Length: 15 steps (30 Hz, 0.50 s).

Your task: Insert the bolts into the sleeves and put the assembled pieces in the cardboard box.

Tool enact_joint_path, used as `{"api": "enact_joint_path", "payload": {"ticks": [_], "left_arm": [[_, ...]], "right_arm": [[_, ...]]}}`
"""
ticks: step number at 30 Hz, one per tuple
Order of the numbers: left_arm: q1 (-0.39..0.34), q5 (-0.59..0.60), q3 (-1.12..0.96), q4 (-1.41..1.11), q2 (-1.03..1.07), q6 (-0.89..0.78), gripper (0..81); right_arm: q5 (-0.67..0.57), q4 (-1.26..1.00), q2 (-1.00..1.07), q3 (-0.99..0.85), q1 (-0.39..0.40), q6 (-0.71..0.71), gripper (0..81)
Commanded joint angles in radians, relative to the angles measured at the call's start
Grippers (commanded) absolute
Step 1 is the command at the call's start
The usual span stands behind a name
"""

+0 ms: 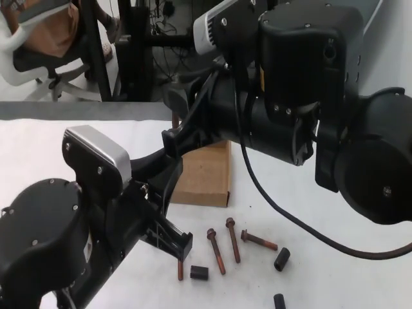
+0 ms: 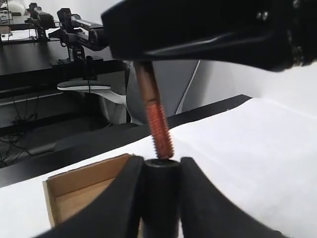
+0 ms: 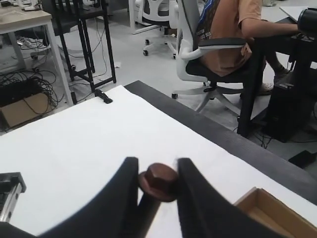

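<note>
The step in hand, as I judge it, is to push the bolt point(image 2: 154, 119) into the sleeve point(image 2: 159, 186). The left pincer point(image 2: 161, 171) is closed on the sleeve, which sits between its two fingers with the open mouth turned away from the wrist. The right pincer point(image 3: 157, 164) is closed on the bolt just under its head, and the head stands out between the fingers.

The threaded tip of the bolt is at the mouth of the sleeve, touching it or just entering; I cannot tell which. To do this well, the two long axes should first become one line. Now the long axis of the bolt runs from the right pincer toward the left pincer, thread end first and head behind, but it leans a little against the axis of the sleeve. I would correct this lean before pushing, then push slowly along the axis, because a tilted thread may catch on the rim. The left pincer should keep the sleeve firm, so that it does not slip backward.

The cardboard box point(image 2: 74, 198) lies beyond the left pincer and below it, open and near for the drop. On the bench point(image 1: 335, 283), loose bolts point(image 1: 215, 251) and loose sleeves point(image 1: 199, 272) wait near the left arm.
</note>
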Motion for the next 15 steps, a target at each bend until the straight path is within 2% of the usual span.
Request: {"api": "enact_joint_path", "payload": {"ticks": [1, 15], "left_arm": [[-0.004, 0.008, -0.002, -0.019, -0.003, -0.002, 1.8], [-0.004, 0.003, -0.002, -0.117, -0.003, -0.002, 1.8]], "right_arm": [[-0.013, -0.01, -0.007, -0.006, 0.003, 0.014, 0.6], [-0.021, 0.038, -0.007, -0.006, 0.01, 0.054, 0.6]]}}
